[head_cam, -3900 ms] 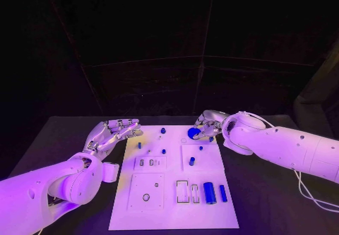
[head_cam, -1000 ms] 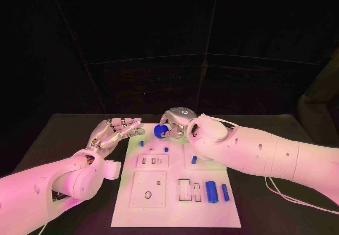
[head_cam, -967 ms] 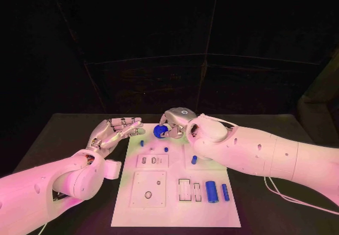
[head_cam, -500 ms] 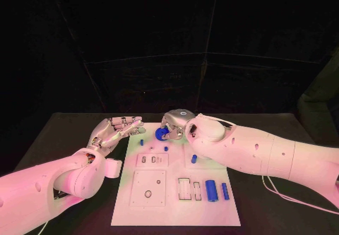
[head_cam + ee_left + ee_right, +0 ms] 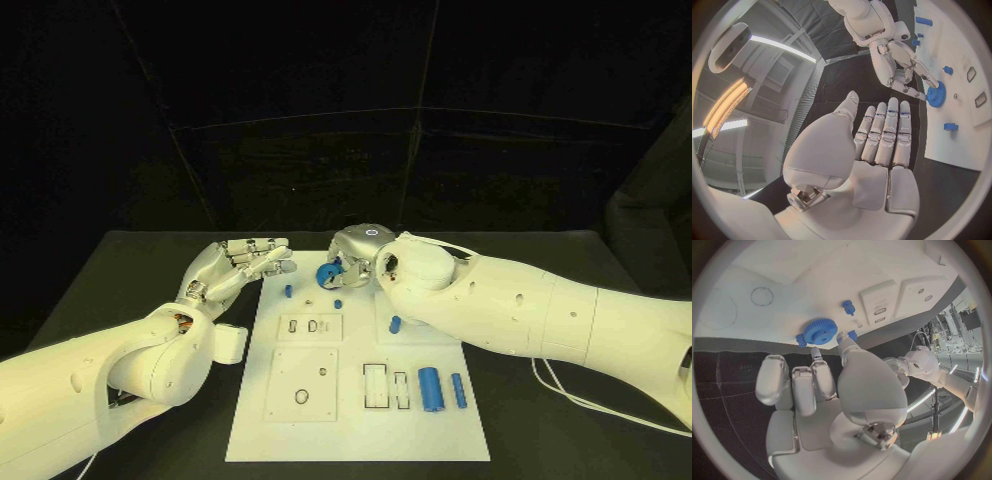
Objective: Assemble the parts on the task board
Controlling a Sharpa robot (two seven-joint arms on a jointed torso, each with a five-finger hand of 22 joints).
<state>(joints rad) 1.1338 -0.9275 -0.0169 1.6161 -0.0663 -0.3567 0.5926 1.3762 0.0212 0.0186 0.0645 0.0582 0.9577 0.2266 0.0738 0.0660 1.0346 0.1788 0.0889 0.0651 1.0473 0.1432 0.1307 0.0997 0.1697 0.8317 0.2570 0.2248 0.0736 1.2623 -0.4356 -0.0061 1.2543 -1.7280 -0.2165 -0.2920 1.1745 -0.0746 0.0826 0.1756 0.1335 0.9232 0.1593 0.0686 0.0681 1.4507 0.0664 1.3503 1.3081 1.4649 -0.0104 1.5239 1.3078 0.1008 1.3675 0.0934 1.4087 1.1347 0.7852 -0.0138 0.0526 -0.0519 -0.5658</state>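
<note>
The white task board point(image 5: 361, 420) lies in the middle of the black table. My right hand point(image 5: 361, 252) reaches over its far left part and pinches a blue gear point(image 5: 329, 274) at its fingertips, low over the board. The gear point(image 5: 820, 331) sits close against the board point(image 5: 786, 275) beside a small blue peg point(image 5: 848, 306). My left hand point(image 5: 238, 265) hovers open beside the board's far left edge, fingers straight and together point(image 5: 882, 135). From there the right hand point(image 5: 901, 70) and gear point(image 5: 936, 94) are just ahead.
Small blue pegs point(image 5: 287, 291) point(image 5: 338, 302) point(image 5: 395, 324) stand on the board's far half. Two blue cylinders point(image 5: 428, 387) point(image 5: 457, 390) lie near its right front, beside rectangular slots point(image 5: 375, 385). Raised plates with holes point(image 5: 303, 385) occupy the left front.
My right hand carried the gear from the board's far right to its far left, and over the last second lowered it slightly. The left hand stayed where it was.
</note>
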